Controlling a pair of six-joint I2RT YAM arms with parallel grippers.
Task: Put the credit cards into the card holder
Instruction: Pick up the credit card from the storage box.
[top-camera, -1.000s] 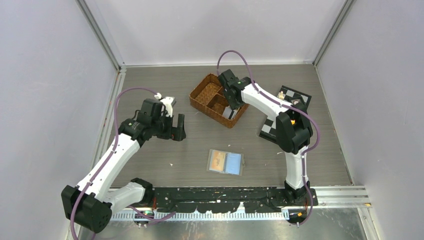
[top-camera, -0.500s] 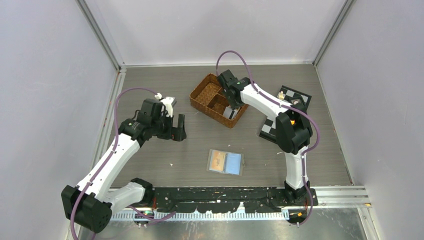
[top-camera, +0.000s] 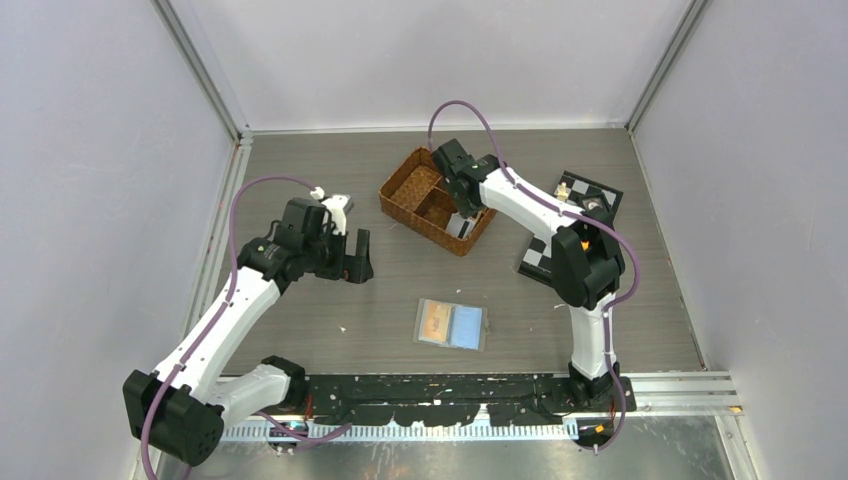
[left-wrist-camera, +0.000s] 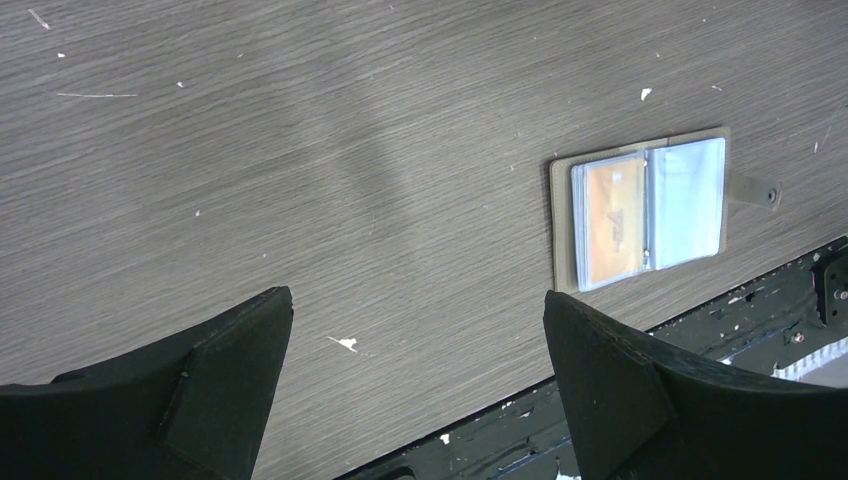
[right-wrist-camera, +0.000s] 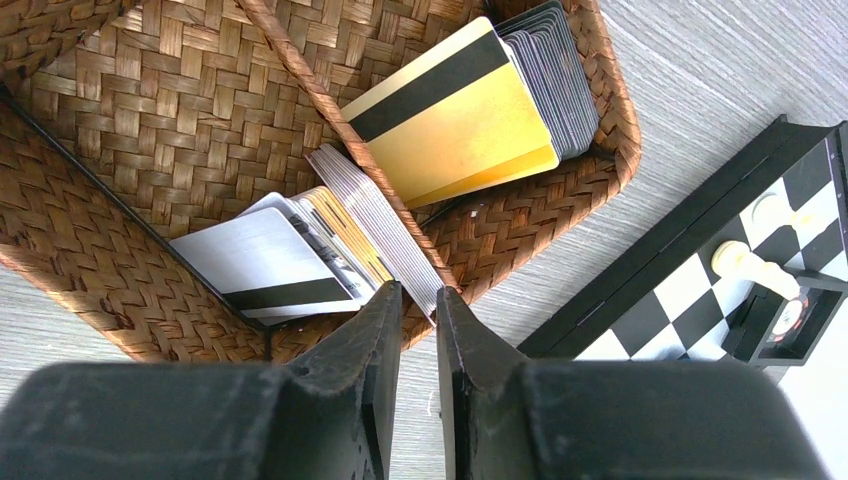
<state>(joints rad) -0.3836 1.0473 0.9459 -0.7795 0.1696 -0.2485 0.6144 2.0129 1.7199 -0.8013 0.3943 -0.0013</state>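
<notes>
Grey wood-grain table (top-camera: 300, 180) inside a pale-walled enclosure. The card holder (top-camera: 451, 325) lies open and flat near the front edge, between the two arm bases. One orange card (left-wrist-camera: 612, 220) is already in its left sleeve, and the right sleeve looks empty. Judged progress: early, with one card filed and most of the work outstanding. The bulk of the credit cards (right-wrist-camera: 380, 245) stand in the wicker basket (top-camera: 437, 200) toward the back of the table, just beside a chessboard (top-camera: 575, 215). A gold card (right-wrist-camera: 455, 110) with a dark stripe tops a grey stack in one compartment. A white card (right-wrist-camera: 265, 260) with a dark stripe leans against a second stack in the next. The right gripper (right-wrist-camera: 418, 300) is over the basket, its fingers drawn almost together with only a slit between them. The lower corner of the leaning stack sits at that slit, but whether a card is pinched cannot be told. The left gripper (left-wrist-camera: 415, 300) hangs above bare table with fingers spread wide, holding nothing. The card holder lies off to its right, well apart from both grippers.
</notes>
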